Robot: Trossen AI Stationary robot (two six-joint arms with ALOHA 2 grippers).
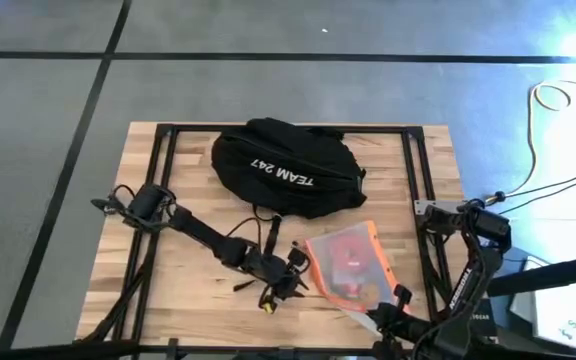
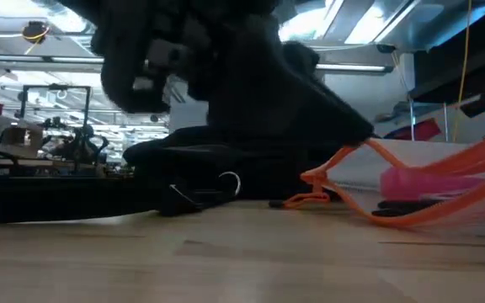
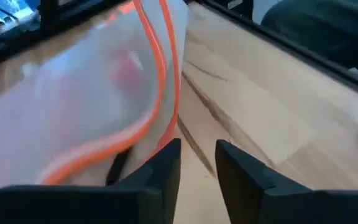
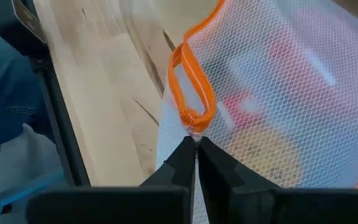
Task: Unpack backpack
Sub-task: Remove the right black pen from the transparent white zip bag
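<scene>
We are seeing the backpack (image 1: 286,166) lying toward the far middle of the surface (image 1: 186,280). Nearer the front edge and slightly to the right, a mesh pouch (image 1: 347,266) is lying flat, apart from the backpack. The left pincer (image 1: 290,282) is sitting just beside the pouch's left edge, while the right pincer (image 1: 383,312) is meeting its near right corner.

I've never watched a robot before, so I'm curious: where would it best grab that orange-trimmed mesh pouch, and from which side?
Probably by the orange edge binding, at a corner. The mesh pouch lies flat on the table, so its faces offer little to pinch, while the trim and small loop stand proud. The right gripper is shut on that corner from the front edge; the left gripper sits open beside the pouch.
</scene>
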